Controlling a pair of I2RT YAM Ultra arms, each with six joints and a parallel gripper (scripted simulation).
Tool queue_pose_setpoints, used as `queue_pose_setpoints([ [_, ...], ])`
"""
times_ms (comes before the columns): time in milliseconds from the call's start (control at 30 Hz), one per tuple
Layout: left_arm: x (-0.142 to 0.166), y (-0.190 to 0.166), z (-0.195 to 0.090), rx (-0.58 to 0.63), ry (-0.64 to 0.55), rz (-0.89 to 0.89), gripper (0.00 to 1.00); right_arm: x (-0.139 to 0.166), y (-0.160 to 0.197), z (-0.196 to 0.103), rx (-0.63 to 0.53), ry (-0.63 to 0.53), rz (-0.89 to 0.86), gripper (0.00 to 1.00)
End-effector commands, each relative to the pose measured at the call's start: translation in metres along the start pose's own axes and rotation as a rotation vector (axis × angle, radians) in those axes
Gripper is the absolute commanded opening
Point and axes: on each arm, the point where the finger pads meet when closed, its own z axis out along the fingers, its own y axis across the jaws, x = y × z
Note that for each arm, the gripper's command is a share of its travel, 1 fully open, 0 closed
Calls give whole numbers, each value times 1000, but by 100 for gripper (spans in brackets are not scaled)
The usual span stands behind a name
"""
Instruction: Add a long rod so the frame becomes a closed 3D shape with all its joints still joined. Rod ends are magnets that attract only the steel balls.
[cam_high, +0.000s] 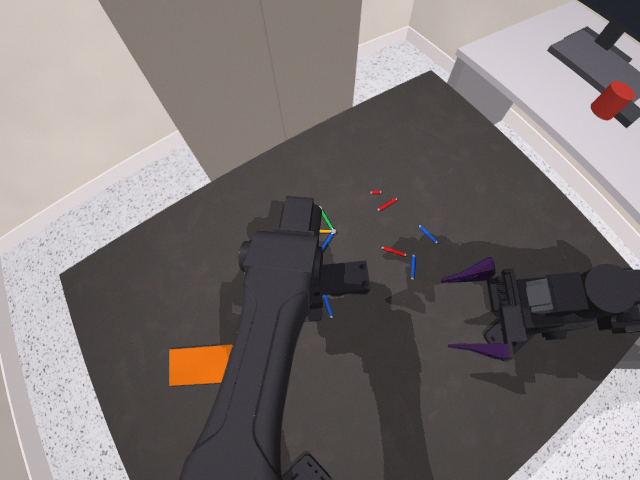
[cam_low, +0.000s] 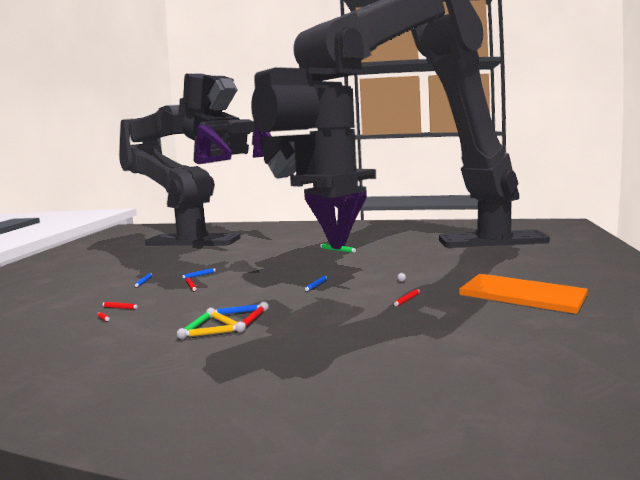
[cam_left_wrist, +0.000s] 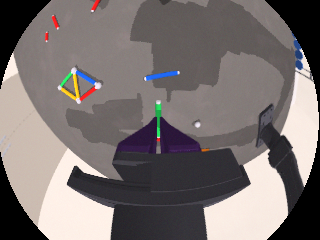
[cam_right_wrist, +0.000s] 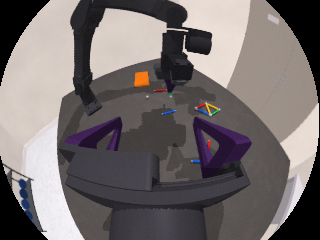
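The frame (cam_low: 222, 320) lies flat on the dark table: two joined triangles of green, yellow, blue and red rods with steel balls at the corners. It also shows in the left wrist view (cam_left_wrist: 79, 84), and the top view shows it partly hidden by the left arm (cam_high: 326, 227). My left gripper (cam_low: 337, 241) points straight down and is shut on a green rod (cam_low: 342, 249) raised above the table. The green rod (cam_left_wrist: 159, 120) sticks out ahead of the fingers in the left wrist view. My right gripper (cam_high: 470, 312) is wide open, empty and raised, away from the frame.
A loose steel ball (cam_low: 401, 277), a red rod (cam_low: 406, 297) and a blue rod (cam_low: 315, 283) lie near the left gripper. Several loose red and blue rods (cam_high: 393, 251) lie between the arms. An orange flat block (cam_low: 523, 292) sits to one side. A white side table (cam_high: 558, 93) stands beyond the edge.
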Motion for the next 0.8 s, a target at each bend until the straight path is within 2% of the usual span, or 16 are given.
queue_pose_setpoints([
  [0, -9, 13, 0, 36, 6, -2, 0, -8, 0, -3, 0, -31, -4, 100],
  [367, -25, 59, 0, 13, 1, -4, 0, -8, 0, -3, 0, -31, -4, 100],
  [767, -28, 67, -6, -20, -7, -5, 0, -8, 0, -3, 0, -31, -4, 100],
])
